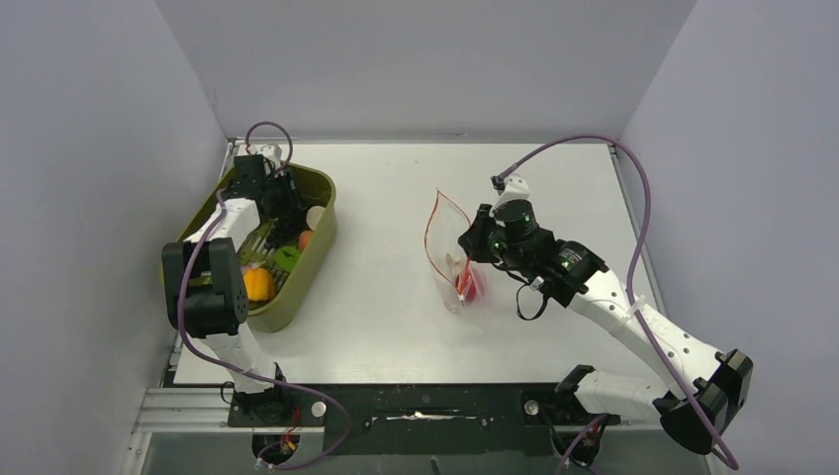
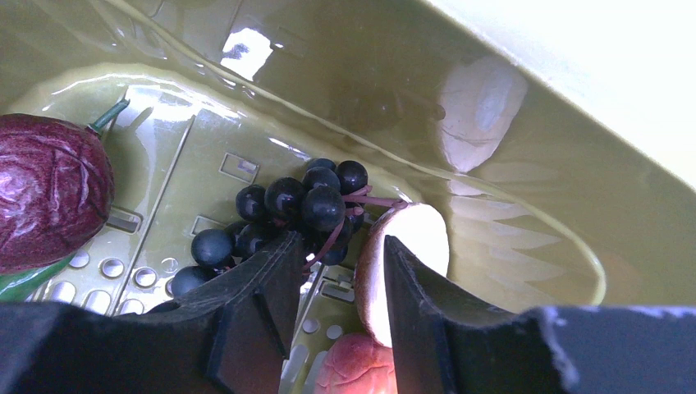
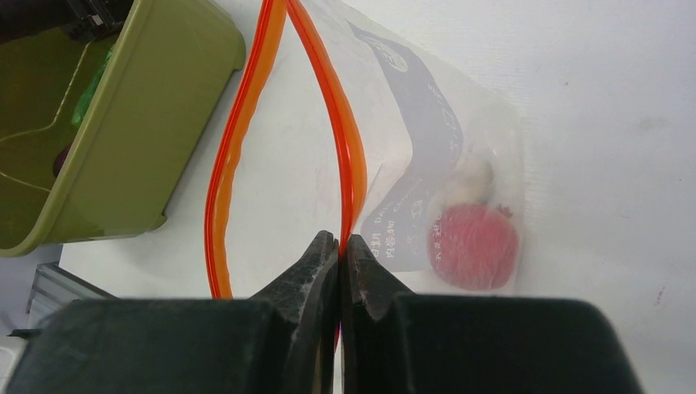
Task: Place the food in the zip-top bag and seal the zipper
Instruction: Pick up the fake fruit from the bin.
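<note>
Orange-red zipper [image 3: 351, 164] between shut right jaws; left jaws part-open beside half-hidden grapes [image 2: 305, 205].

The tub [image 1: 302, 292] is sitting on the table's [image 1: 396, 327] left side, the bag [image 1: 442, 247] standing right of it, near the middle, its mouth facing up. Two food pieces [image 3: 473, 246] are resting in the bag's bottom. The right gripper [image 3: 341, 242] is pinching the zipper [image 3: 351, 156] on the bag's right side. The left gripper [image 2: 343, 240] is hanging inside the tub's far end, grapes [image 2: 304, 205] lying just ahead of it and more food [image 1: 259, 284] lying in the tub's near half.
</note>
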`<state>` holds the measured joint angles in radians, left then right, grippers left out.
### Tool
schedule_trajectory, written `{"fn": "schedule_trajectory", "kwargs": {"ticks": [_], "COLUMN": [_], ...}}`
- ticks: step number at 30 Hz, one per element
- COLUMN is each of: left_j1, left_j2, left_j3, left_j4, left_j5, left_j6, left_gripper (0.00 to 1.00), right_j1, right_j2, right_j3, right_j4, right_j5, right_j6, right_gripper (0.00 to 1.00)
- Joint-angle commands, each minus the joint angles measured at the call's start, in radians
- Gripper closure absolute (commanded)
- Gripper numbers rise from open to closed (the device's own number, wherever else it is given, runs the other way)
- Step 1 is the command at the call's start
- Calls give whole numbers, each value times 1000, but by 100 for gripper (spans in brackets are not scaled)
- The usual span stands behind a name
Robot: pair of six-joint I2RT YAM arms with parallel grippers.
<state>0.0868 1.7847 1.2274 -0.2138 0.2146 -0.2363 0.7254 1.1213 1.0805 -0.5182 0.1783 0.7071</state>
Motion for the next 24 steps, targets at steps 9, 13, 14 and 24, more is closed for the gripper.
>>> {"fn": "schedule_trajectory", "kwargs": {"ticks": [9,13,14,24], "left_j1": [-15,-18,-19,-38], "left_j2": [35,41,40,-11], "left_j3": [52,63,65,75], "left_j4": [-25,-39,-43,-72], "left_j5": [-7,-9,-9,-79], "left_j6": [41,46,46,40], "left_gripper": [70,80,85,100], "right_j1": [-3,-1,-1,3], "right_j2": [10,13,13,17], "right_j3": [62,65,65,64], "right_j4": [40,38,38,41], "right_j5": [-10,-10,-10,-13], "right_j6": [0,1,2,9], "right_gripper": [100,100,100,100]}}
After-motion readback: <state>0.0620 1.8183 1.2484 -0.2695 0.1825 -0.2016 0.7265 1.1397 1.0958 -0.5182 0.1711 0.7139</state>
